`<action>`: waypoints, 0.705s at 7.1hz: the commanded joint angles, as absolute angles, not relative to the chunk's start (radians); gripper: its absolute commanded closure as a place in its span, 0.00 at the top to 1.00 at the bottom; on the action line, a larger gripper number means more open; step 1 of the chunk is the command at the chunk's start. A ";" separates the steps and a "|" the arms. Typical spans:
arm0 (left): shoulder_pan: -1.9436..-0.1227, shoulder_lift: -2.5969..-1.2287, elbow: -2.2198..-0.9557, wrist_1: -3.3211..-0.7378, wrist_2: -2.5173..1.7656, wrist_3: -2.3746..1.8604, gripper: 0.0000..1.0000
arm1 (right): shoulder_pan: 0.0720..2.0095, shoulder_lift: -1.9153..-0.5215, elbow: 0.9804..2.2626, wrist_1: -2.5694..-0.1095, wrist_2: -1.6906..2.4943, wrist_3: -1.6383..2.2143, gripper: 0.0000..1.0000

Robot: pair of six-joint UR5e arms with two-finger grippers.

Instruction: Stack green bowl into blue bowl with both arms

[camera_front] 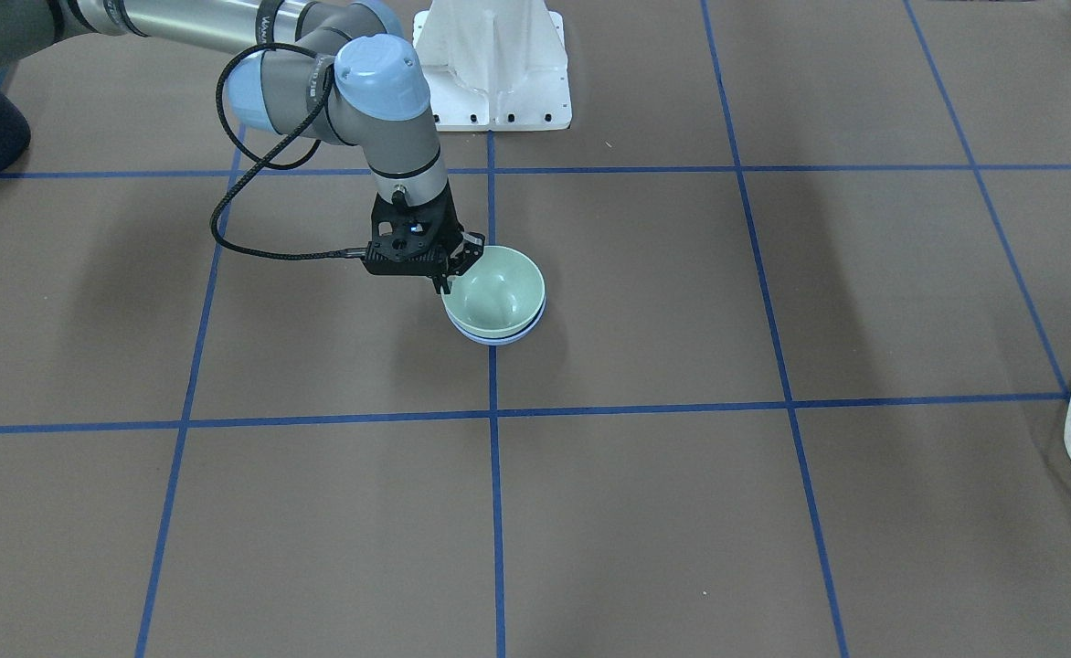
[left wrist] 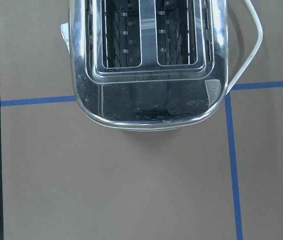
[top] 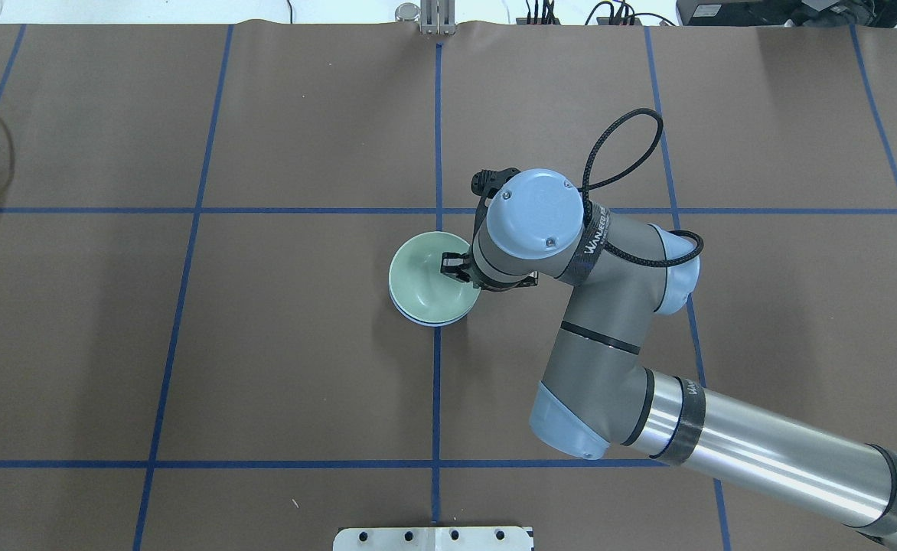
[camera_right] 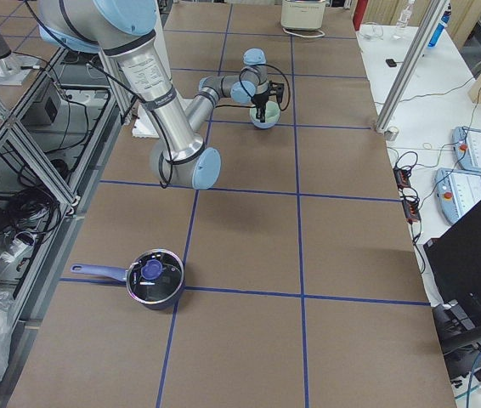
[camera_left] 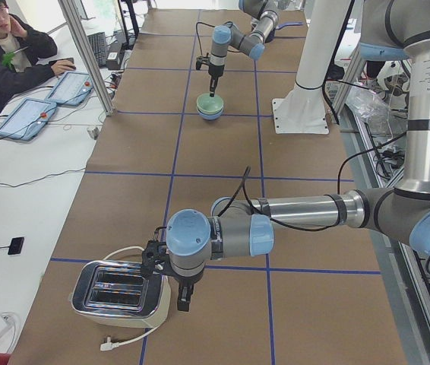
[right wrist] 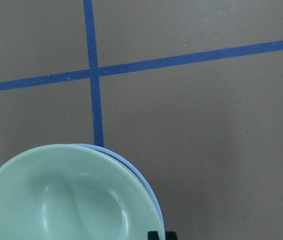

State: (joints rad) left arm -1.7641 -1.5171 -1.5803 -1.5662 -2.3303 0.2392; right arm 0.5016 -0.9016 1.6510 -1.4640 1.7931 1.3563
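The green bowl (camera_front: pixel 497 291) sits nested inside the blue bowl (camera_front: pixel 499 337), whose rim shows only as a thin edge beneath it, near the table's middle. My right gripper (camera_front: pixel 451 274) points down at the green bowl's rim on the pot's side. One finger is inside the bowl and the jaws look closed on the rim. In the overhead view the right gripper (top: pixel 456 269) is at the green bowl's (top: pixel 425 279) right edge. The right wrist view shows the green bowl (right wrist: pixel 66 200) low left with a black fingertip (right wrist: pixel 156 235). My left gripper (camera_left: pixel 181 303) hangs beside a toaster; I cannot tell its state.
A chrome toaster (camera_left: pixel 120 293) with a white cord stands at the table's left end, right below the left wrist camera (left wrist: pixel 146 60). A dark pot with a blue-knobbed lid (camera_right: pixel 154 279) stands at the right end. The white pedestal base (camera_front: pixel 494 68) is behind the bowls.
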 commanded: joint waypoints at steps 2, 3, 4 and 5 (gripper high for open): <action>-1.764 -1.517 -1.575 -1.566 -2.330 0.238 0.98 | 0.499 -0.897 1.643 -1.463 1.795 1.356 0.00; -1.764 -1.517 -1.575 -1.566 -2.332 0.238 0.98 | 0.496 -0.897 1.640 -1.463 1.795 1.356 0.00; -1.763 -1.517 -1.575 -1.566 -2.332 0.238 0.98 | 0.495 -0.897 1.640 -1.463 1.795 1.356 0.00; -1.763 -1.517 -1.575 -1.566 -2.330 0.238 0.98 | 0.494 -0.899 1.640 -1.463 1.795 1.356 0.00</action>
State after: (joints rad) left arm -1.7631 -1.5171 -1.5756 -1.5662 -2.3312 0.2378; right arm 0.4955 -0.8976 1.6404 -1.4634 1.7948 1.3561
